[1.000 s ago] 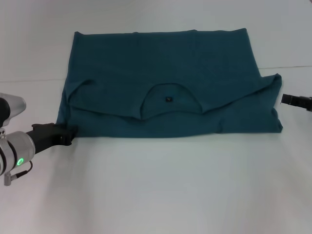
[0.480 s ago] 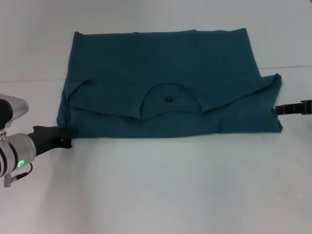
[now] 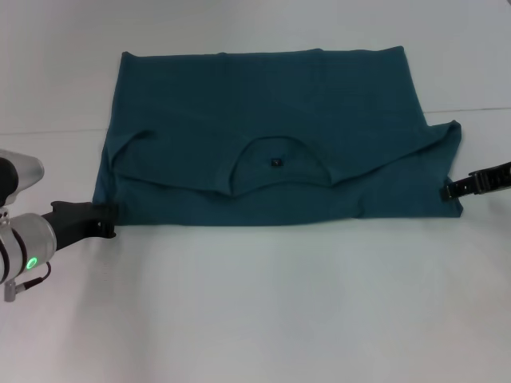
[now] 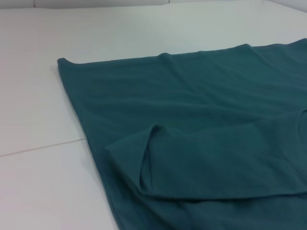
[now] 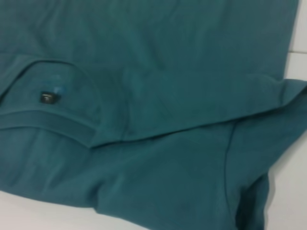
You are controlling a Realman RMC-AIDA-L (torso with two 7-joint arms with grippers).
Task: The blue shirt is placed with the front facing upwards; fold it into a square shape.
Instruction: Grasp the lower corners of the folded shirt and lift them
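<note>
While the blue shirt [image 3: 271, 136] lies spread flat across the far half of the white tabletop [image 3: 263, 303], it's already partly folded: the collar end is turned over onto the body, so the neck opening with its small dark label [image 3: 276, 163] faces up around the middle of the cloth, and plain teal fabric is all that shows. No lettering visible. The sleeve on the right sticks out past the shirt's side, with the fold on the tabletop's right side bunching up a bit into a raised corner.

Left hand [image 3: 112, 222] sits low on the tabletop, right at the shirt's near-left corner, its black tip touching or just beside the cloth edge. Honestly can't tell if it's open or closed, or if it's got any fabric. The left wrist view just shows the folded sleeve and side edge of the shirt up close.

Right hand [image 3: 449, 191] comes in from the right edge and meets the shirt at its near-right corner. Same deal, can't tell whether it's pinching the cloth or not.
</note>
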